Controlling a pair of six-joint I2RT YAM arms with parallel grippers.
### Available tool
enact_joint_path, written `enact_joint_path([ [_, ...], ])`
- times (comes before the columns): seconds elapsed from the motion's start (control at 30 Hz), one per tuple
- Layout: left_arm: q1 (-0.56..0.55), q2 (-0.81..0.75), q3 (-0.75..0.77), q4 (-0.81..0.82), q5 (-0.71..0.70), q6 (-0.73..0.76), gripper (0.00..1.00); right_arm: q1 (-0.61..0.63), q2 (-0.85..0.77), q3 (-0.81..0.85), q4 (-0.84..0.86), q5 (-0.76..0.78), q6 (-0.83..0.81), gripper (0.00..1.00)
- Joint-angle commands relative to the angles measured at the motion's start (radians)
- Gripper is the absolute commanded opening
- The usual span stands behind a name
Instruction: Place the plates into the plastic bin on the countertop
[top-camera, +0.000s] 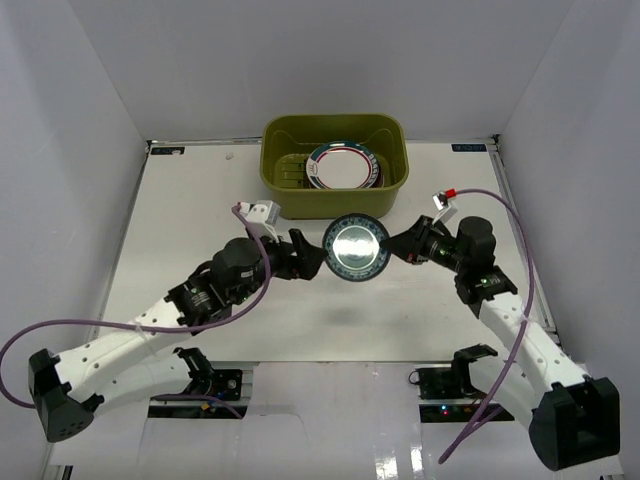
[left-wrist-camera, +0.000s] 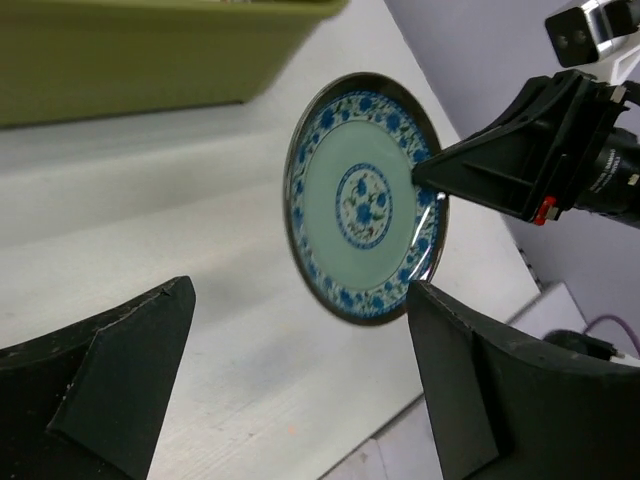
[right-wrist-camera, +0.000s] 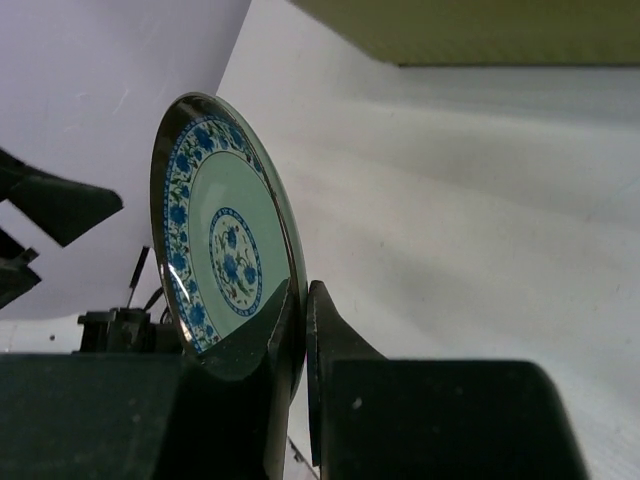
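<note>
The right gripper (top-camera: 392, 250) pinches the rim of a small blue-flowered plate (top-camera: 356, 248) above the bench (top-camera: 190, 210), near the green bin (top-camera: 275, 182), while the left gripper (top-camera: 312, 262) is spread beside it.

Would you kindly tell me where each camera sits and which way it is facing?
Top external: above and behind the bases, looking down on the plastic bin, plate and both arms.
Left wrist: faces the plate's face; the open left gripper frames it.
Right wrist: looks along the plate's rim, clamped by the right gripper.
All three share the plate.
</note>
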Motion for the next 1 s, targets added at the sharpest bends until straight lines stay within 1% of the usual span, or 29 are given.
enact_joint_path([
  [0.0, 0.001, -0.094, 0.092, -0.19, -0.212, 0.109, 0.98, -0.001, 0.085, 0.167, 0.136, 0.087, -0.016, 0.08],
  [0.07, 0.001, -0.12, 0.112, -0.262, -0.266, 0.155, 0.98, -0.002, 0.166, 0.224, 0.156, 0.124, -0.026, 0.08],
  [0.1, 0.001, -0.149, 0.12, -0.278, -0.31, 0.173, 0.98, -0.002, 0.194, 0.292, 0.164, 0.133, -0.033, 0.08],
  [0.13, 0.001, -0.163, 0.121, -0.298, -0.335, 0.19, 0.98, -0.002, 0.225, 0.327, 0.162, 0.159, -0.049, 0.08],
  [0.17, 0.001, -0.172, 0.12, -0.339, -0.364, 0.199, 0.98, -0.002, 0.291, 0.362, 0.161, 0.175, -0.056, 0.08],
  [0.2, 0.001, -0.188, 0.112, -0.354, -0.39, 0.213, 0.98, -0.002, 0.323, 0.397, 0.155, 0.187, -0.064, 0.08],
  [0.23, 0.001, -0.194, 0.103, -0.373, -0.437, 0.219, 0.98, -0.002, 0.36, 0.47, 0.144, 0.213, -0.072, 0.08],
  [0.27, 0.001, -0.199, 0.089, -0.396, -0.462, 0.222, 0.98, -0.001, 0.424, 0.506, 0.135, 0.234, -0.09, 0.08],
  [0.3, 0.001, -0.2, 0.072, -0.403, -0.487, 0.212, 0.98, -0.001, 0.454, 0.534, 0.133, 0.25, -0.092, 0.08],
  [0.33, 0.001, -0.205, 0.034, -0.404, -0.517, 0.206, 0.98, -0.001, 0.484, 0.592, 0.133, 0.271, -0.092, 0.08],
  [0.4, 0.003, -0.2, 0.011, -0.387, -0.507, 0.218, 0.98, 0.001, 0.579, 0.663, 0.117, 0.29, -0.105, 0.08],
  [0.43, 0.004, -0.179, 0.023, -0.39, -0.508, 0.225, 0.98, 0.002, 0.613, 0.739, 0.085, 0.308, -0.112, 0.08],
  [0.47, 0.006, -0.174, 0.026, -0.396, -0.511, 0.221, 0.98, 0.002, 0.679, 0.773, 0.072, 0.314, -0.121, 0.08],
  [0.5, 0.007, -0.171, 0.023, -0.394, -0.51, 0.219, 0.98, 0.004, 0.71, 0.807, 0.061, 0.319, -0.122, 0.08],
  [0.53, 0.012, -0.171, 0.019, -0.394, -0.511, 0.218, 0.98, 0.007, 0.743, 0.84, 0.029, 0.33, -0.127, 0.08],
  [0.57, 0.015, -0.174, 0.011, -0.397, -0.513, 0.218, 0.98, 0.01, 0.806, 0.909, 0.011, 0.333, -0.133, 0.08],
  [0.63, 0.016, -0.182, 0.009, -0.397, -0.507, 0.215, 0.98, 0.016, 0.866, 0.975, -0.026, 0.351, -0.153, 0.08],
  [0.67, 0.019, -0.194, 0.009, -0.394, -0.499, 0.212, 0.98, 0.021, 0.921, 1.038, -0.073, 0.362, -0.162, 0.08],
  [0.8, 0.041, -0.218, 0.002, -0.376, -0.484, 0.216, 0.98, 0.039, 1.04, 1.164, -0.163, 0.397, -0.199, 0.08],
  [0.87, 0.05, -0.218, 0.0, -0.374, -0.484, 0.215, 0.98, 0.051, 1.083, 1.187, -0.203, 0.414, -0.211, 0.09],
  [0.97, 0.058, -0.214, 0.0, -0.37, -0.49, 0.215, 0.98, 0.064, 1.112, 1.21, -0.23, 0.432, -0.227, 0.15],
])
